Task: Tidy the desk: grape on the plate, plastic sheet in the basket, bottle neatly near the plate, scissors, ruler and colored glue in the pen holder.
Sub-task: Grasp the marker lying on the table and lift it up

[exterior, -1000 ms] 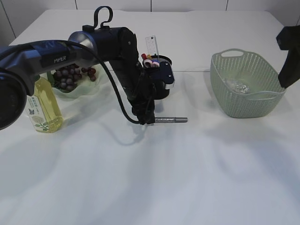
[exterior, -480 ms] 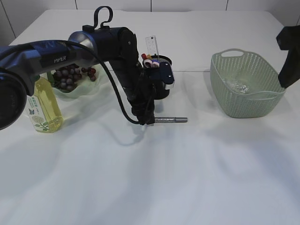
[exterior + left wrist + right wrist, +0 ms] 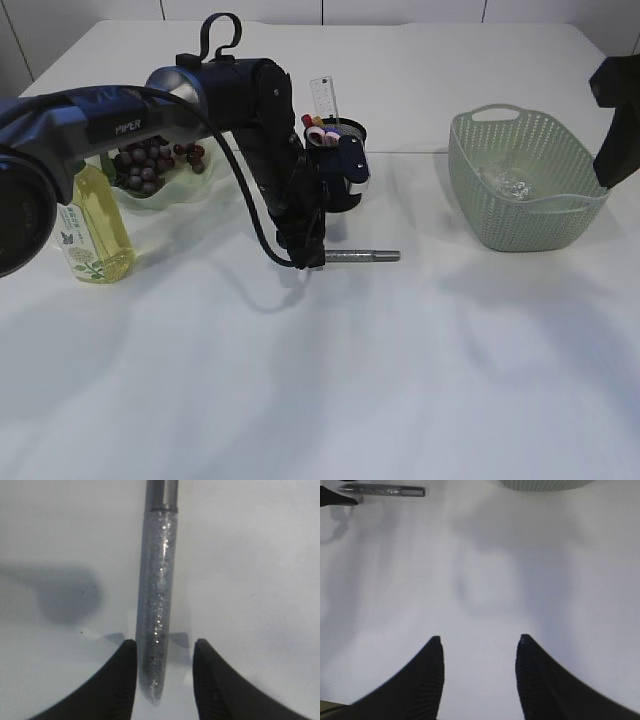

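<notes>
Little is changed from the earlier exterior frames: the left arm's wrist is seen shifted slightly toward 9 o'clock, and the rest is unmoved. The left gripper (image 3: 164, 677) is lowered onto the white table (image 3: 400, 370), jaws apart, with the silver glitter glue pen (image 3: 159, 600) lying flat between the fingertips; a thin gap is seen on each side, so no clamping is shown. From the gripper the pen runs toward 12 o'clock in the left wrist view, dark cap at the far end. In the exterior view the same pen (image 3: 364, 256) is laid at 6 o'clock of the pen holder, extending toward 3 o'clock from the gripper (image 3: 312, 262).

A clear plastic ruler (image 3: 323, 100) and coloured handles are seen standing in the pen holder. Dark purple grapes (image 3: 148, 163) are piled on the pale green plate (image 3: 185, 189), and the yellow-liquid clear bottle (image 3: 92, 228) is stood at 7 o'clock of the plate. A crumpled clear plastic sheet (image 3: 508, 183) is seen inside the pale green perforated basket (image 3: 520, 225). The right gripper (image 3: 479, 652) is held above bare table, jaws apart, nothing between them; the right arm (image 3: 618, 120) is at the 3 o'clock edge beside the basket.
</notes>
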You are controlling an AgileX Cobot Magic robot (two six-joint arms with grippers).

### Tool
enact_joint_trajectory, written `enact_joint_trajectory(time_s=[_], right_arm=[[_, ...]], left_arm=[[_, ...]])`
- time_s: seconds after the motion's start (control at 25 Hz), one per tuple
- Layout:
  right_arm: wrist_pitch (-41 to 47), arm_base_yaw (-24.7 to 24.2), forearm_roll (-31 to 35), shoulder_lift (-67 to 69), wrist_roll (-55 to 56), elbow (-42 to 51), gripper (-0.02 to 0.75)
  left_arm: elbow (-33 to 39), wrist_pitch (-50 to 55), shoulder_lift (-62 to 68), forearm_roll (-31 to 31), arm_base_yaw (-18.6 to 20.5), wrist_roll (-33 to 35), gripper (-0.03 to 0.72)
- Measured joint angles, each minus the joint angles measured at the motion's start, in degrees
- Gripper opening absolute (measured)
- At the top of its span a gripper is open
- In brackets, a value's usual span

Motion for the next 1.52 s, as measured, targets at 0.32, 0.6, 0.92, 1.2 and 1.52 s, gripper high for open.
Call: enact_joint_trajectory(time_s=[0.32, 0.6, 0.92, 1.2, 1.52], right_arm=[[0.0, 0.0, 0.0, 0.0, -0.12, 0.0, 0.379], [0.0, 0.0, 0.0, 0.0, -0.12, 0.0, 0.38], [0.0, 0.0, 0.0, 0.0, -0.12, 0.0, 0.379], [0.0, 0.0, 0.0, 0.0, -0.12, 0.0, 0.379], [0.0, 0.0, 0.0, 0.0, -0.12, 0.0, 0.379]], left_arm=[[0.0, 0.04, 0.0, 0.5, 0.0, 0.0, 0.266], [-0.03, 0.04, 0.46, 0.92, 0.0, 0.0, 0.263], [-0.13, -0.07, 0.58, 1.21, 0.0, 0.0, 0.263], [-0.13, -0.88, 1.31, 1.3, 0.0, 0.0, 0.26], [-0.15, -1.01, 1.41, 1.3, 0.0, 0.0, 0.236]])
